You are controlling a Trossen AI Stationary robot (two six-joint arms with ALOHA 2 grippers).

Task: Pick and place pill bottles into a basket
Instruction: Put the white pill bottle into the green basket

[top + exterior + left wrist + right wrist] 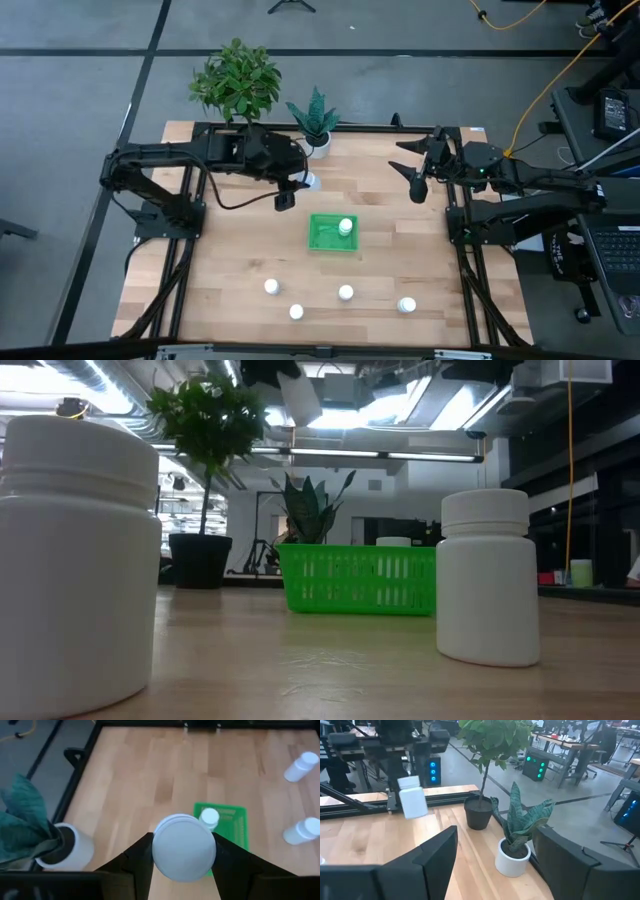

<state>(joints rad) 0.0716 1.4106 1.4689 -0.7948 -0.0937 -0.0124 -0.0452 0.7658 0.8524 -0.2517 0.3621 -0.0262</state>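
Black leafy-plant pot (238, 82) and the white pot (316, 143) with the spiky plant crowd the table's far edge, just beside the left gripper (306, 181), which is clenched on a pill bottle (184, 847) held above the wood. The green basket (323, 236) at mid-table holds one bottle (345, 227). Four bottles (271, 287) stand near the front edge. The right gripper (415, 172) hangs released by the far right edge.

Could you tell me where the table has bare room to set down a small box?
Bare wood lies between the green basket and the right gripper, and left of the basket. The front row of four pill bottles is crowded, as is the back by the white plant pot.
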